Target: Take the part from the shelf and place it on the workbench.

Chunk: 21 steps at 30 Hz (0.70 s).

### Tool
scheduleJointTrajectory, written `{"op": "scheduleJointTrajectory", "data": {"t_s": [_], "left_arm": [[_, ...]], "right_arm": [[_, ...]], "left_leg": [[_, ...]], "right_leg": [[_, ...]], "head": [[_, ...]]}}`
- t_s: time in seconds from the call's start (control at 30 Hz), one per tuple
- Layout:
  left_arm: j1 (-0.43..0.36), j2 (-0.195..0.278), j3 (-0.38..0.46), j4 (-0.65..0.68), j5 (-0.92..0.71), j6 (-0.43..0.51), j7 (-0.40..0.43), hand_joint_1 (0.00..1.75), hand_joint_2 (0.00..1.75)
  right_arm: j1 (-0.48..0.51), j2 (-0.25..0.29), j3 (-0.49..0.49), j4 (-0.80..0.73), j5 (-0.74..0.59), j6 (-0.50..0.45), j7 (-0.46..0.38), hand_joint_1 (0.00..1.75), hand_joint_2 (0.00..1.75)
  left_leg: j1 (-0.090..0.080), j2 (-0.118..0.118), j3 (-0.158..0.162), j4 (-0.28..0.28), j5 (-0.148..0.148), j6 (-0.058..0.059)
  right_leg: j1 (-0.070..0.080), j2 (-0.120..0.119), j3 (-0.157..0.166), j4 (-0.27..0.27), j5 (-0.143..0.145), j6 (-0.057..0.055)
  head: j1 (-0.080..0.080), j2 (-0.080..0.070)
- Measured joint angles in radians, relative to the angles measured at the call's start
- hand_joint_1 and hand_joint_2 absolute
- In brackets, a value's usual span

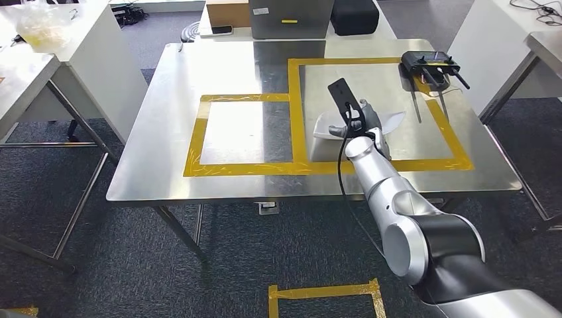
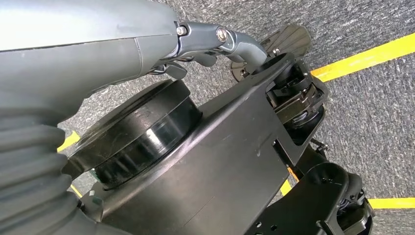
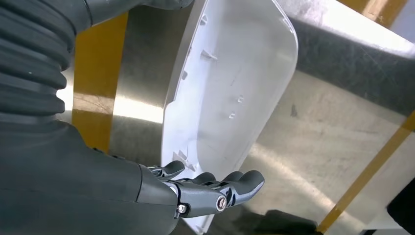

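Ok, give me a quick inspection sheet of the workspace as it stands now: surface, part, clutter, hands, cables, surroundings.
Surface: steel workbench marked with yellow tape rectangles.
Job's things: white part, hollow side up, over the larger taped rectangle; whether it rests on the steel I cannot tell.
Clutter: black remote controller at the far right of the bench.
Hands: right hand is open over the part's near end, fingers extended above it; left hand hangs over carpet, holding nothing.
Cables: black cable runs along the right arm.
Surroundings: white tables on both sides, boxes behind the bench, tape on the grey carpet.
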State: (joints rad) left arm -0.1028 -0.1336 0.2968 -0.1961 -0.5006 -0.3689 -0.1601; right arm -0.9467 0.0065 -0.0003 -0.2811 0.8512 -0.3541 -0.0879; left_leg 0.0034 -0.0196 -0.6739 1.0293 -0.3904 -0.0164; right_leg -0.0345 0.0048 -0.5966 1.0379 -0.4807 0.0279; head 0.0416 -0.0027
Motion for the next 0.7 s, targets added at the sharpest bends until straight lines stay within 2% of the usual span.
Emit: {"op": "scheduleJointTrajectory", "data": {"t_s": [0.27, 0.5, 0.7], "left_arm": [[-0.012, 0.002, 0.000, 0.000, -0.009, 0.000, 0.014, 0.00, 0.00], [-0.038, 0.004, 0.000, -0.001, -0.011, 0.000, 0.022, 0.00, 0.00], [-0.053, 0.005, 0.000, -0.001, -0.027, 0.000, 0.018, 0.00, 0.00]], "right_arm": [[-0.103, -0.026, -0.005, -0.012, 0.027, 0.005, 0.036, 0.00, 1.75], [-0.205, -0.024, -0.005, -0.012, 0.077, 0.017, 0.132, 0.00, 1.75], [-0.271, -0.018, -0.005, -0.012, 0.104, 0.028, 0.156, 0.00, 1.75]], "left_leg": [[0.000, 0.000, 0.000, 0.000, 0.000, 0.001], [0.000, 0.000, 0.000, 0.000, 0.001, 0.001], [0.000, 0.000, 0.000, 0.000, 0.001, 0.002]], "right_leg": [[0.000, 0.000, 0.000, 0.000, 0.000, 0.000], [0.000, 0.000, 0.000, 0.000, 0.001, 0.001], [0.000, 0.000, 0.001, 0.000, 0.001, 0.001]], "head": [[0.000, 0.000], [0.000, 0.000], [0.000, 0.000]]}}
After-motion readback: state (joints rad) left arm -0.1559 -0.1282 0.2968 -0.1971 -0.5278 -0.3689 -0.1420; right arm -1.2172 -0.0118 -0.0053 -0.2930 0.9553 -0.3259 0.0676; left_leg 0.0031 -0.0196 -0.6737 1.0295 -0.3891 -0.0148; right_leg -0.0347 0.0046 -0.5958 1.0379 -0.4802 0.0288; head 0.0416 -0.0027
